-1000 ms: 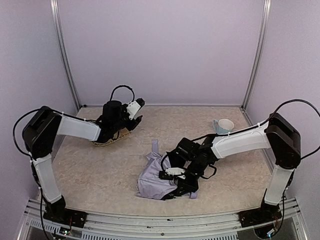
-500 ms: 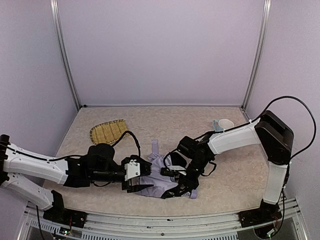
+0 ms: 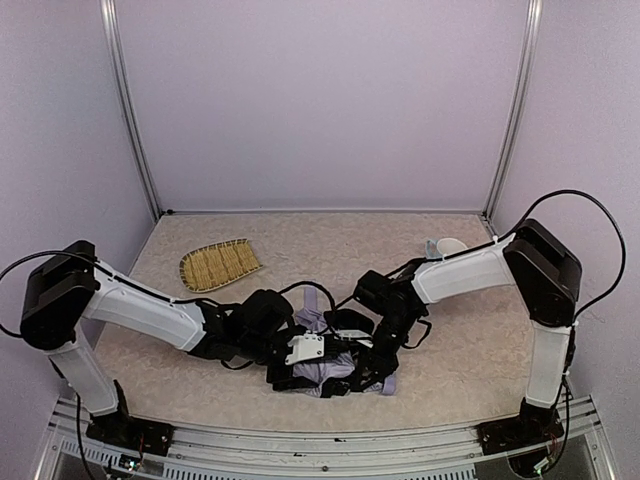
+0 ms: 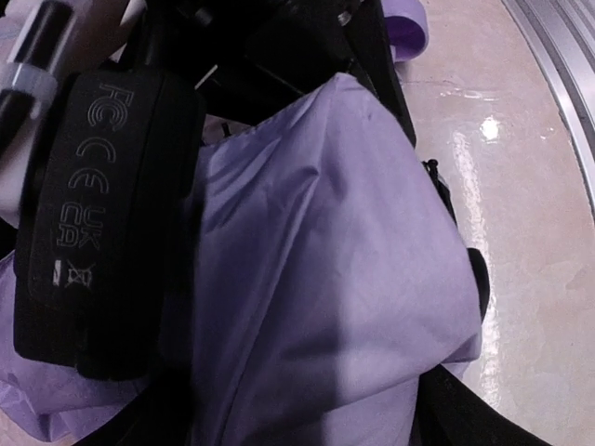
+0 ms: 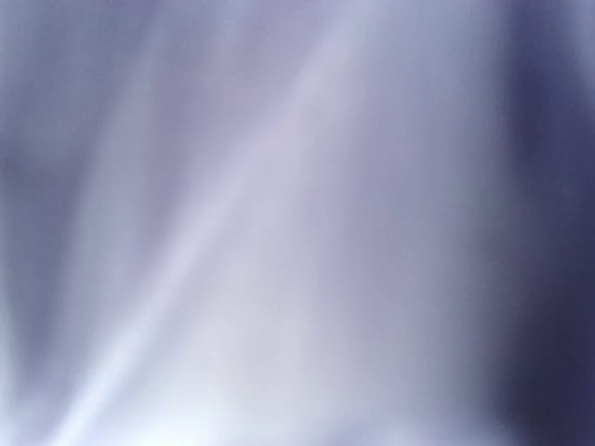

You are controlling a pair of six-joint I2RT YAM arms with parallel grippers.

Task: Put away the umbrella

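umbrella [image 3: 330,370] | pale lavender canopy, crumpled, collapsed | lying on table [image 3: 455,385], front centre

Lab test cell: plain walls [image 3: 320,100], aluminium corner posts [image 3: 131,110].

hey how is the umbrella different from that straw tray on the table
The umbrella is lavender fabric, crumpled in a heap; the tray is tan weave, lying flat. The umbrella sits at the front middle; the tray lies farther back on the left. The left arm and right arm both reach onto the umbrella; nothing touches the tray. Both rest on the table.
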